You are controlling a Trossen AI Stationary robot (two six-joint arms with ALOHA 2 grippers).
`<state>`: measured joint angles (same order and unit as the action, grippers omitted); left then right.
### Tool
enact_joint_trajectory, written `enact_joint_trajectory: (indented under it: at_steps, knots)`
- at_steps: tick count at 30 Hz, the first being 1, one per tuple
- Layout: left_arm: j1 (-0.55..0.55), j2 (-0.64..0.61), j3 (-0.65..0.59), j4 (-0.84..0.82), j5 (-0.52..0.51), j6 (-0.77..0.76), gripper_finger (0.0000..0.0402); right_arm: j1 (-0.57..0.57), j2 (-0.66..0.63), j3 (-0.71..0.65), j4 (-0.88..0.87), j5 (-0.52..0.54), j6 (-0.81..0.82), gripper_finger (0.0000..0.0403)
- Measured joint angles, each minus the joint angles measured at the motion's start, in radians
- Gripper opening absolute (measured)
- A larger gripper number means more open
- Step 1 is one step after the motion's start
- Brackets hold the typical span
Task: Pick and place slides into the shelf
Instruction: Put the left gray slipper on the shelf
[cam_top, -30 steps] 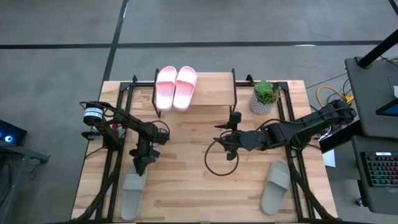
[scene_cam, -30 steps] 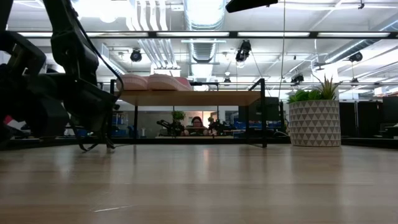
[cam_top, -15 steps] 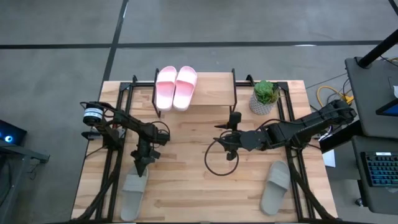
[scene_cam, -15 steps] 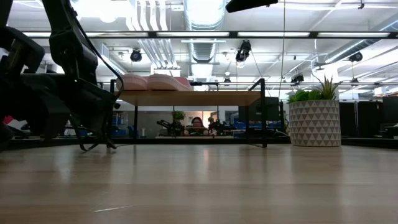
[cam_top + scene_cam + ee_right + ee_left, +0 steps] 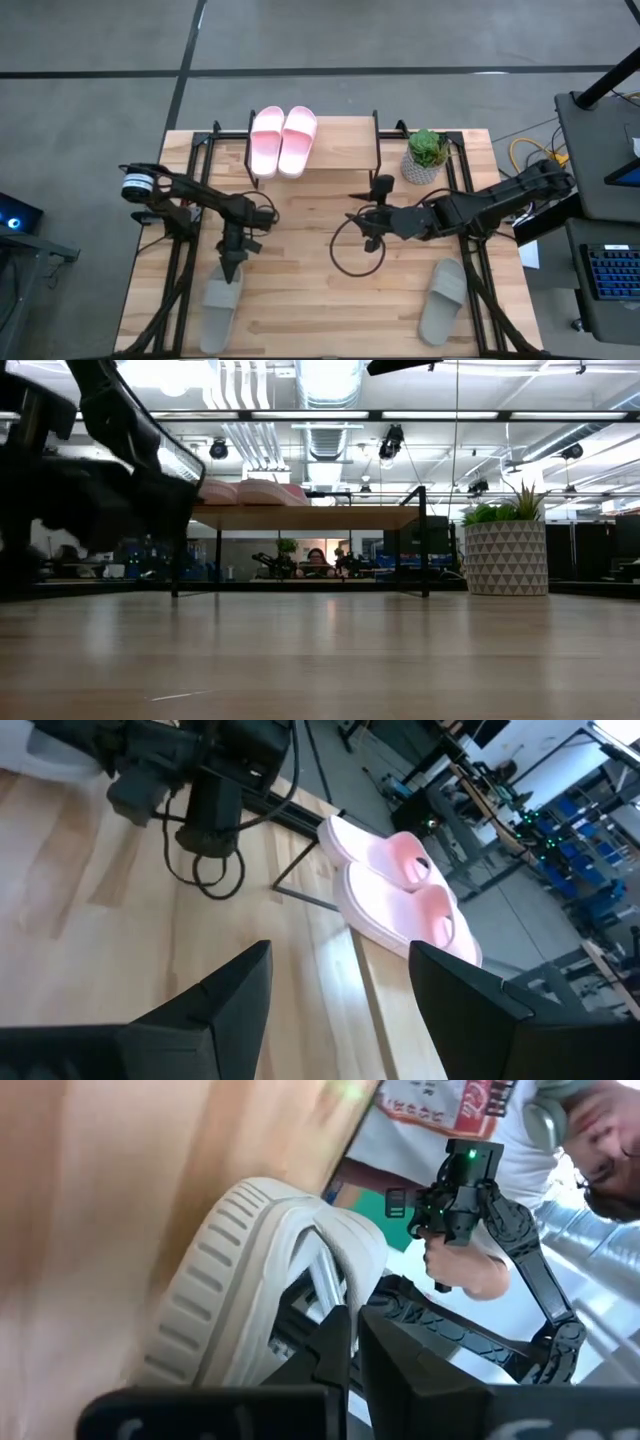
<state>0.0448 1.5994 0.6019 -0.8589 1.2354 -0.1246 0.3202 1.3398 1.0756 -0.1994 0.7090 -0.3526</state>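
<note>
One grey slide lies near the table's near-left corner, and my left gripper is shut on it from its far end. In the left wrist view the slide fills part of the frame ahead of the gripper. The other grey slide lies flat on its sole near the near-right corner. The pink pair rests side by side on the left end of the shelf. My right gripper hangs open over mid-table, touching nothing; its wrist view looks toward the pink pair. My left gripper pinches the grey slide's wide strap at its edge between the two fingers. It comes slanting down from the table's far side, along the slide. The slide's near end stays on the table; whether its far end is raised I cannot tell.
A potted plant in a patterned white pot stands to the right of the shelf. A black cable loop lies under the right arm. Black frame rails run along both table sides. People show beyond the table, one holding a controller.
My left gripper has reached a little farther onto the grey slide. The slide's far end has swung slightly toward the table's right and far side while its near end stayed about where it was. The left arm's bulk now sits higher in the low view.
</note>
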Motion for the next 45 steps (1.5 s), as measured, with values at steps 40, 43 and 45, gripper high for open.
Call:
enact_joint_trajectory:
  at_steps: [40,43,45]
  knots:
    - [0.022,-0.356,0.080,0.420,-0.648,-0.025,0.0000,0.003,-0.011,0.000,0.002,-0.005,0.057,0.0226]
    - [0.023,-0.356,0.080,0.481,-0.709,-0.016,0.0000,0.003,-0.011,0.000,0.000,-0.005,0.058,0.0226]
    - [0.024,-0.356,0.080,0.502,-0.752,0.005,0.0000,0.003,-0.011,0.000,0.000,-0.005,0.065,0.0226]
